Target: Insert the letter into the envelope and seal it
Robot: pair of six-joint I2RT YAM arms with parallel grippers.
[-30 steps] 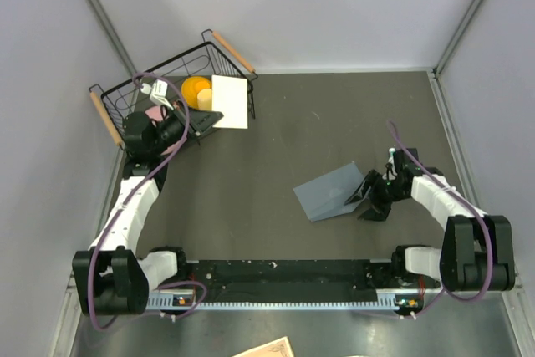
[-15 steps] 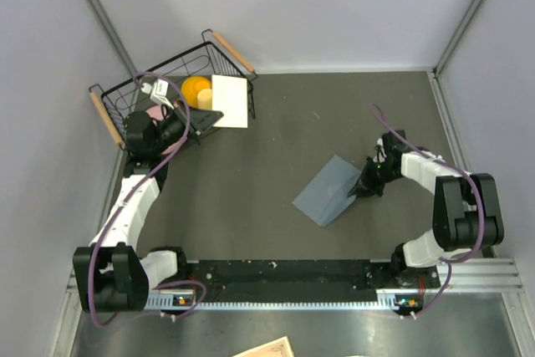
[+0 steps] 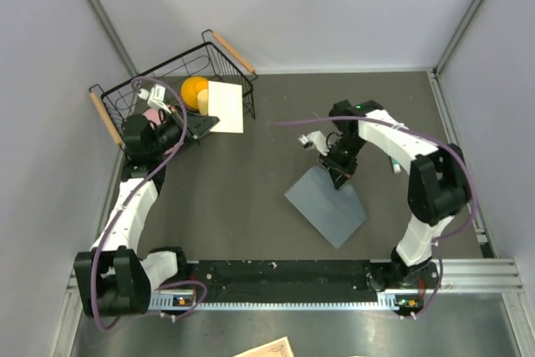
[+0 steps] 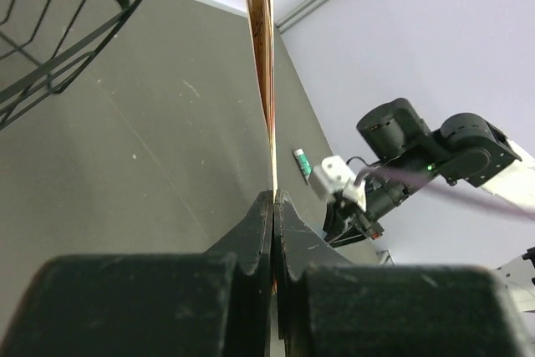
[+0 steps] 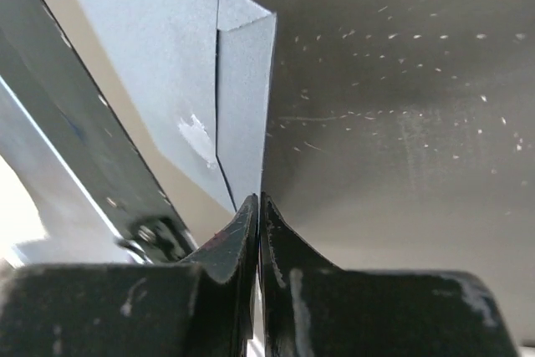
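Letter (image 3: 226, 106) is clamped edge-on in the closed left end effector (image 4: 273, 198), far left, beside the wire basket (image 3: 231, 50). Envelope (image 3: 328, 206) is pinched at its far edge by the closed right end effector (image 3: 338, 175), right of centre. Both pieces are grasped and well apart. Insertion and sealing are judged outstanding.

High overhead view, two close wrist views (table (image 3: 251, 181) shared)
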